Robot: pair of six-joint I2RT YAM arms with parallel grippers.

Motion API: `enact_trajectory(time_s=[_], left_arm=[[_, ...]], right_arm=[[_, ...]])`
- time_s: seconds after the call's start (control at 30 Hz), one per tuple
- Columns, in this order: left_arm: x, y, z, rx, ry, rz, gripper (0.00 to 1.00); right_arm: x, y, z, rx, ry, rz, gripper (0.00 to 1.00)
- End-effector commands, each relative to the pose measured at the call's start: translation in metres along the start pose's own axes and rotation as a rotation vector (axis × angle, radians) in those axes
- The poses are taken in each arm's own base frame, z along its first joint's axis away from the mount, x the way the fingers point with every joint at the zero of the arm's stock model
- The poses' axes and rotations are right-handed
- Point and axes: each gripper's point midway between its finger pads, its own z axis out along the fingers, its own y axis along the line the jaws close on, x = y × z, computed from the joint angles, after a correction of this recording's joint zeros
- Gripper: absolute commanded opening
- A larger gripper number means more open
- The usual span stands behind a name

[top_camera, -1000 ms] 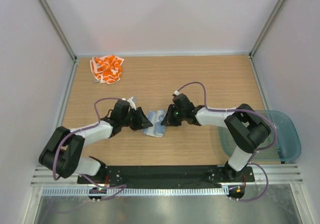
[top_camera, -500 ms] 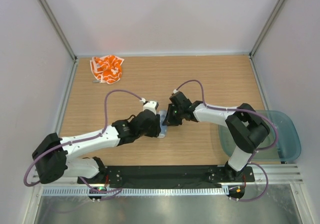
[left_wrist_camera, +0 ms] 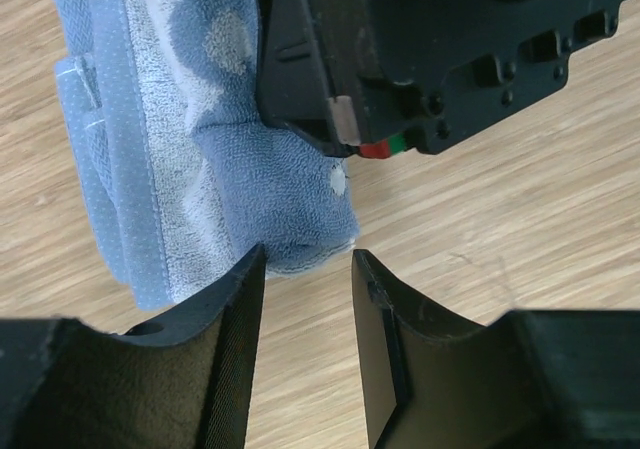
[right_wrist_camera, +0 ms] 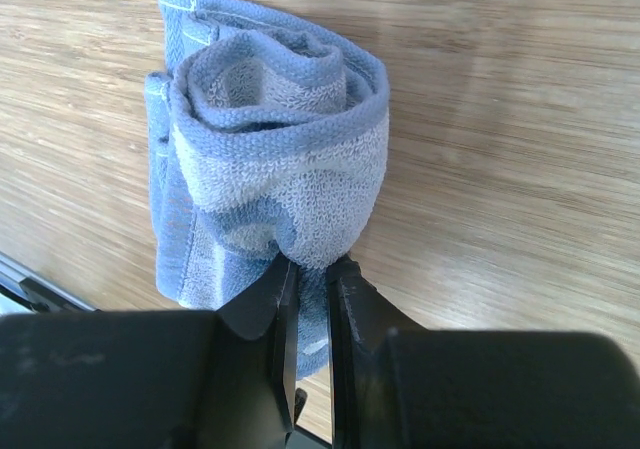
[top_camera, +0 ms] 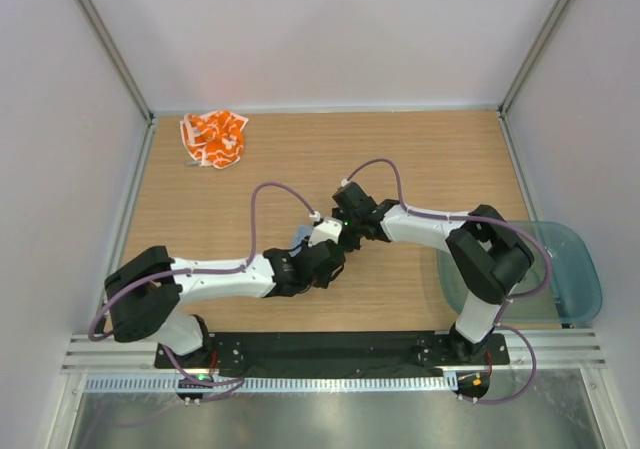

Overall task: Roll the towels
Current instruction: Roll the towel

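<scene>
The pale blue towel (right_wrist_camera: 270,159) lies on the wooden table, curled into a loose roll. My right gripper (right_wrist_camera: 312,274) is shut on the roll's right side, pinching a fold of cloth. My left gripper (left_wrist_camera: 308,269) stands open with bare table between its fingers. The blue towel's (left_wrist_camera: 170,139) lower corner lies just beyond its tips, and the right gripper's black body sits over the cloth. From above, the left gripper (top_camera: 328,256) and the right gripper (top_camera: 345,233) meet at mid-table and hide most of the blue towel (top_camera: 301,239). The orange-patterned towel (top_camera: 213,137) lies crumpled at the far left.
A translucent teal tray (top_camera: 585,274) hangs over the table's right edge beside the right arm's base. Pale walls close in the left, far and right sides. The left arm stretches low across the near part of the table.
My left arm has swung right, from the blue towel's left side round to its near side, below the right gripper. The right gripper has barely moved, still holding the towel.
</scene>
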Motion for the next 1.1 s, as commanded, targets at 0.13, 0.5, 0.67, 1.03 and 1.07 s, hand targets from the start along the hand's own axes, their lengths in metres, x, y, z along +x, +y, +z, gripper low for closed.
enact_trajectory(time_s=[0.13, 0.5, 0.67, 1.03, 1.07], left_arm=[[-0.015, 0.002, 0.009, -0.077, -0.074, 0.021, 0.46], [0.006, 0.004, 0.027, -0.124, -0.018, 0.071, 0.47], [0.014, 0.007, 0.036, -0.163, 0.013, 0.092, 0.49], [0.017, 0.017, 0.046, -0.279, 0.041, 0.103, 0.3], [0.017, 0.017, 0.046, -0.279, 0.043, 0.102, 0.26]], right_arm=[[0.015, -0.006, 0.006, 0.057, 0.063, -0.016, 0.05], [0.016, 0.008, 0.002, 0.013, 0.091, -0.02, 0.04], [0.024, 0.013, 0.001, -0.017, 0.134, -0.011, 0.04], [0.033, 0.023, -0.009, -0.077, 0.178, 0.004, 0.06], [0.035, 0.023, -0.009, -0.076, 0.182, 0.003, 0.06]])
